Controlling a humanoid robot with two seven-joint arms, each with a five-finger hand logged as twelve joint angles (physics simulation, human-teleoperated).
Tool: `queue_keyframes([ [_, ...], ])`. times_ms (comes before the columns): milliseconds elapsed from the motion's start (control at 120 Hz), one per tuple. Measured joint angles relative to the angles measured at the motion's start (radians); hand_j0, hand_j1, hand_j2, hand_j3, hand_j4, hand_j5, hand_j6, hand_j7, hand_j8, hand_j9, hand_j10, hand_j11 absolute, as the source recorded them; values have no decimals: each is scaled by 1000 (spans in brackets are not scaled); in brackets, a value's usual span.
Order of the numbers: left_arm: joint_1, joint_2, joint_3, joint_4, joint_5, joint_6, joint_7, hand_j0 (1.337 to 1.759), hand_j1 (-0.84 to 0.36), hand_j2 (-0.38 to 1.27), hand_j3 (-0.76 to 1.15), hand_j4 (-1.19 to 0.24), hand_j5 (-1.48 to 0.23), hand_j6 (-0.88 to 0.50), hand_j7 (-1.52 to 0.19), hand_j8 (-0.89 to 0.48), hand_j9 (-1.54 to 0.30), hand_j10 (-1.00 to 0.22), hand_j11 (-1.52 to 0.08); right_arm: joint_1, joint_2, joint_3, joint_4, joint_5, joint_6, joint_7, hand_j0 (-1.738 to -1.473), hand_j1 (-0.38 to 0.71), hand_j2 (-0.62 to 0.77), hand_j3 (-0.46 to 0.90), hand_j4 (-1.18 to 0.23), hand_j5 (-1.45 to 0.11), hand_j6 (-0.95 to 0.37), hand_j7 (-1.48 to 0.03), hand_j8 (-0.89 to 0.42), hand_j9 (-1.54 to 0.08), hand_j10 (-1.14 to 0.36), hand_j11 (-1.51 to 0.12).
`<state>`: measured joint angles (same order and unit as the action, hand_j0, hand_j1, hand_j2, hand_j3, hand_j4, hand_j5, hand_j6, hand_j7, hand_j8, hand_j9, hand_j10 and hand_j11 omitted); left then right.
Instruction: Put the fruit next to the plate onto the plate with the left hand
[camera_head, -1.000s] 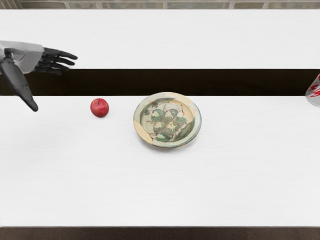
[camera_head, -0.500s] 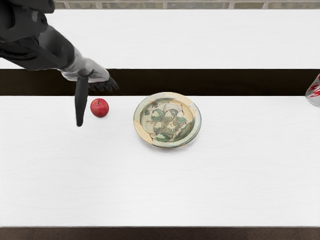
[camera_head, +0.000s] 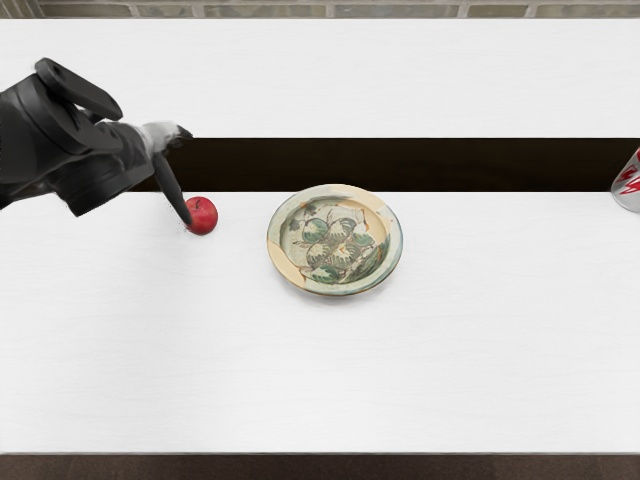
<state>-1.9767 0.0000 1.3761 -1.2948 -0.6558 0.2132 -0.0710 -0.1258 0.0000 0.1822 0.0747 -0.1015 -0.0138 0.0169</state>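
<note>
A small red apple (camera_head: 204, 214) lies on the white table, a short way left of a patterned ceramic plate (camera_head: 335, 239) with a yellow-green rim. My left hand (camera_head: 176, 180) comes in from the left edge and hovers just above and left of the apple. One dark finger (camera_head: 174, 188) points down along the apple's left side, its tip at or very near the fruit. The hand is open and holds nothing. Its other fingers are mostly hidden behind the wrist. The right arm is out of view.
A red and white can (camera_head: 628, 181) stands at the right edge of the table. A dark gap (camera_head: 400, 164) separates this table from a second white surface (camera_head: 380, 75) behind it.
My left hand dropped lower and turned, and its outstretched finger moved from left of the apple to right against the apple's left side. Apple and plate have not moved.
</note>
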Motion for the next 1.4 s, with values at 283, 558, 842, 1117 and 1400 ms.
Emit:
queue_keyframes([
  [283, 111, 0, -73, 48, 17, 80, -4, 1658, 73, 46, 0, -231, -300, -231, -300, -231, -300, -231, -300, 0, 0, 0, 0, 0, 0, 0, -1658, -349, 0, 0, -1, 0, -1, 0, -1, 0, 0, 0],
  [558, 175, 0, -106, 110, 47, 118, 4, 1658, 21, 55, 0, -274, -356, -274, -356, -274, -356, -274, -356, 0, 0, 0, 0, 0, 0, 0, -1658, -349, 0, 0, -1, 0, -1, 0, -1, 0, 0, 0],
  [842, 228, 0, -119, 133, 65, 135, 6, 1658, -11, 60, 0, -301, -391, -301, -391, -301, -391, -301, -391, 0, 0, 0, 0, 0, 0, 0, -1658, -349, 0, 0, -1, 0, -1, 0, -1, 0, 0, 0],
  [1117, 242, 0, -120, 136, 69, 136, 7, 1658, -95, 75, 0, -371, -482, -371, -482, -371, -482, -371, -482, 0, 0, 0, 0, 0, 0, 0, -1658, -349, 0, 0, -1, 0, -1, 0, -1, 0, 0, 0],
  [1400, 257, 0, -122, 136, 70, 94, 11, 1656, -281, 205, 0, -597, -775, -447, -781, -473, -785, -591, -785, 0, 0, 0, 0, 0, 0, 0, -1658, -349, 0, 0, -1, 0, -1, 0, -1, 0, 0, 0],
])
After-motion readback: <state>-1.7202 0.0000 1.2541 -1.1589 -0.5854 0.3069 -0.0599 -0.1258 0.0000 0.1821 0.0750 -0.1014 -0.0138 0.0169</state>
